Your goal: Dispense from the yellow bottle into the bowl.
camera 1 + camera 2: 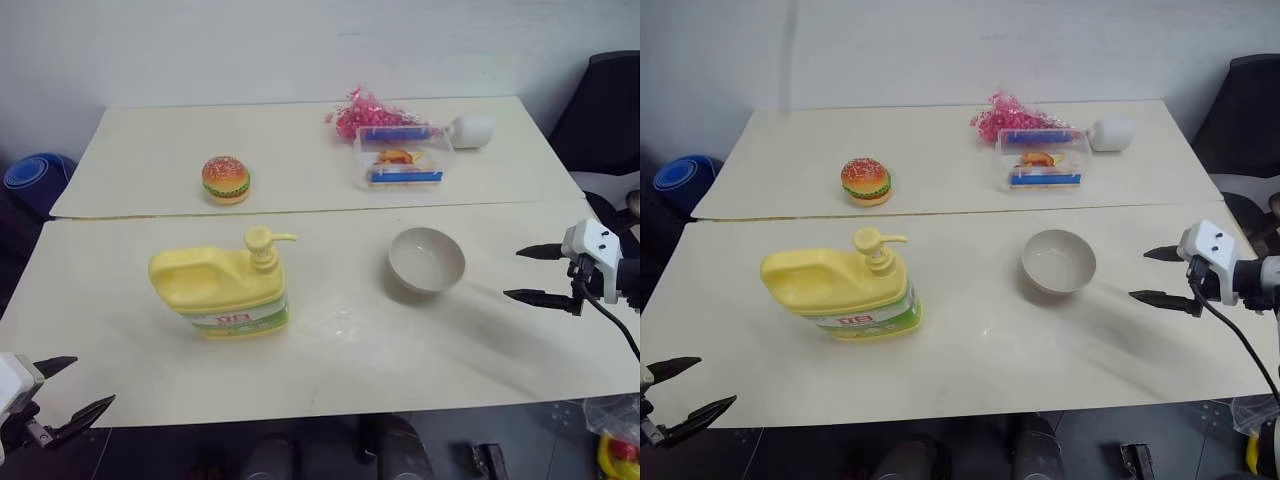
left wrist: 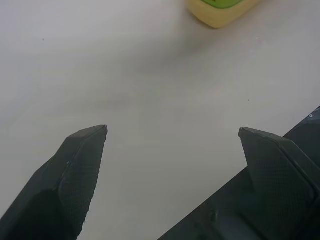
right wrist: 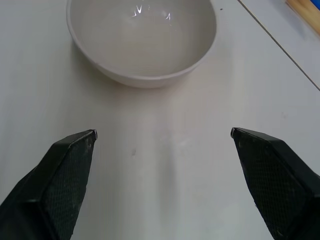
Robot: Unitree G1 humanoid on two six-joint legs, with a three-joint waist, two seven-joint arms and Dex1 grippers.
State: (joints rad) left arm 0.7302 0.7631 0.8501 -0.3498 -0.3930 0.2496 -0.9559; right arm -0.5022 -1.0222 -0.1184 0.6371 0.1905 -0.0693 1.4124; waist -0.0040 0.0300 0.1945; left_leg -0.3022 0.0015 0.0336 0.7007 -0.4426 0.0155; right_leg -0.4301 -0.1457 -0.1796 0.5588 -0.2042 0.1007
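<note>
Right wrist view: small pale grey-beige bowl (image 3: 141, 42) lies ahead of your wide-open right gripper (image 3: 162, 134).
Squat yellow plastic pump bottle (image 1: 222, 284) stands nearer your left gripper (image 1: 70, 385), also open.

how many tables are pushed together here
2: the near table holds the yellow bottle and the bowl; the far table, butted against it, holds the toy burger.

This looked like a lab or test room: two plain pale tables (image 1: 330, 390) pushed together against a bare white wall (image 1: 250, 45), laid with props (a toy burger (image 1: 226, 180) among them).
</note>
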